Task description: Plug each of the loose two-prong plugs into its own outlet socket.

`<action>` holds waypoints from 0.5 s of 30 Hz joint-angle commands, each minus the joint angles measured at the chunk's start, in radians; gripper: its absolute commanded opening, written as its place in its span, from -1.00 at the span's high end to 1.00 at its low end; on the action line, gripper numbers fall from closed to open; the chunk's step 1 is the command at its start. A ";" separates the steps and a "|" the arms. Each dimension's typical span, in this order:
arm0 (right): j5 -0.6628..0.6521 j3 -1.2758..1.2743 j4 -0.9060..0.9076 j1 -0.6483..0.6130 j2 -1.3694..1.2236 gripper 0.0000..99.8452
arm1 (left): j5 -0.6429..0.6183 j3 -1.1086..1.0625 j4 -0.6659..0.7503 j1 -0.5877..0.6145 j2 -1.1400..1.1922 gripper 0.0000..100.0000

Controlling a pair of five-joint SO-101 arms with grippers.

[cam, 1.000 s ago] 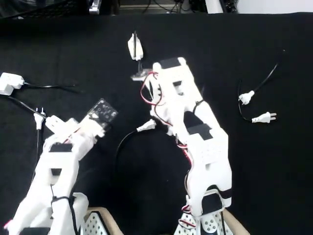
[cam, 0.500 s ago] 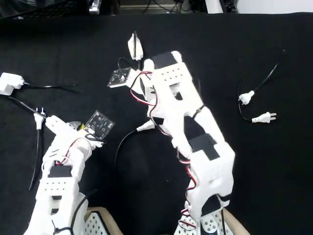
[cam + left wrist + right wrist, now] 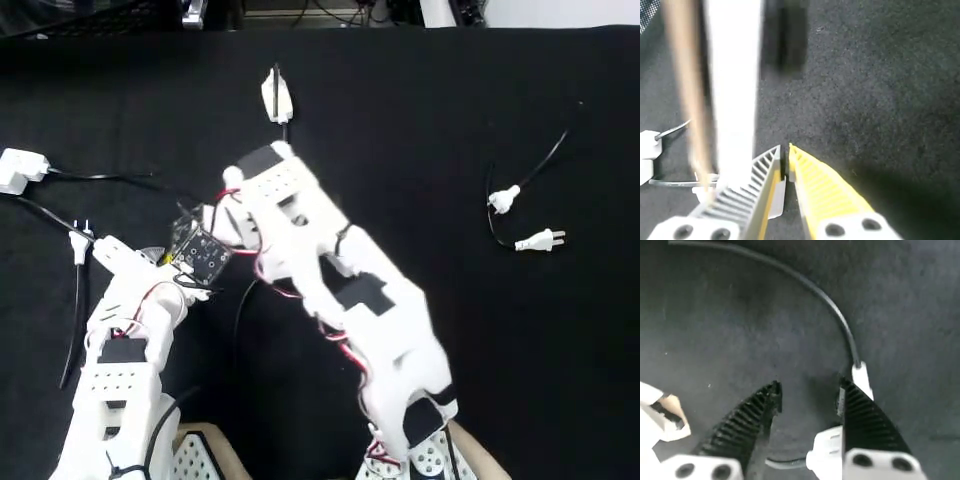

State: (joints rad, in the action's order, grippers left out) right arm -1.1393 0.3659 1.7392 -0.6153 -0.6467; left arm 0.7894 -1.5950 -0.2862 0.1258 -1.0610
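Black cloth covers the surface [image 3: 420, 110]. On it a small white plug [image 3: 861, 376] lies just beside one finger of the right claw [image 3: 808, 388], whose toothed black jaws stand well apart with bare cloth between them. The plug's thin black cord [image 3: 825, 300] curves away across the cloth. The left claw [image 3: 784, 150] has its grey and yellow fingers pressed together on nothing. A second plug [image 3: 505, 198] and a third plug [image 3: 540, 240] lie near each other far out on the right of the surface, and a fourth plug [image 3: 80, 243] lies by the left arm. What looks like a white socket [image 3: 277, 97] sits at the far middle, and another socket [image 3: 18, 168] sits at the left edge. The plug looks light and hard-shelled, so it would likely skid if nudged. Its prongs would probably bend under a skewed push, and the cord seems springy enough to twist it. The best hold is probably across the flat sides of the body, behind the prongs, never on the cord.
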 commanded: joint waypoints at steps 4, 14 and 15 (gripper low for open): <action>-0.005 0.116 0.021 -0.014 -0.077 0.65 | -0.009 0.007 0.026 0.008 -0.014 0.90; 0.020 0.159 0.028 -0.035 0.024 0.64 | -0.009 0.007 0.028 0.008 -0.014 0.90; 0.020 0.153 0.026 -0.041 0.045 0.64 | -0.009 0.007 0.028 0.008 -0.014 0.90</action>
State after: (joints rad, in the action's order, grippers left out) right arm -1.1362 0.4933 1.7392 -0.6291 -0.7035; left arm 0.7894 -1.5950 -0.2800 0.1258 -1.0610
